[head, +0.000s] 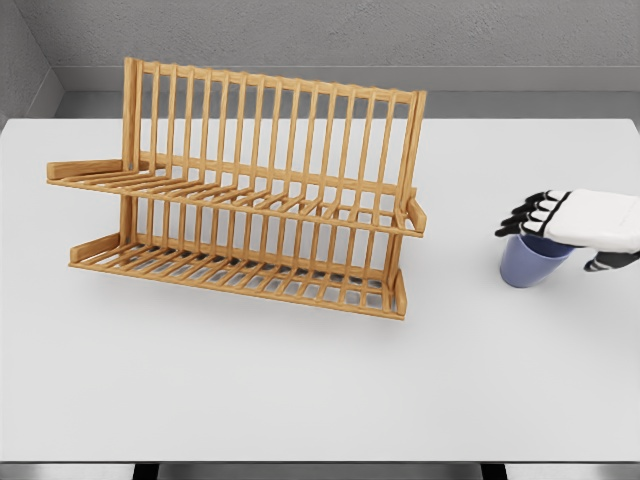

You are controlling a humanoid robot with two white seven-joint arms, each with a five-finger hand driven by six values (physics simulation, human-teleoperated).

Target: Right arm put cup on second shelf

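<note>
A blue cup (530, 265) stands upright on the white table (300, 390) at the right, well away from the rack. My right hand (565, 240) comes in from the right edge and hovers over the cup's top, hiding its rim. Its black-tipped fingers (522, 220) reach over the cup's far left side. The thumb (610, 262) sits to the right of the cup with a small gap, so the hand is open around it. The wooden two-tier dish rack (250, 200) stands at centre left; its upper shelf (240, 190) holds nothing. The left arm is out of view.
The rack's lower shelf (240, 270) also holds nothing, and its right end post (408, 200) faces the cup. A grey wall (400, 40) rises behind the table's far edge.
</note>
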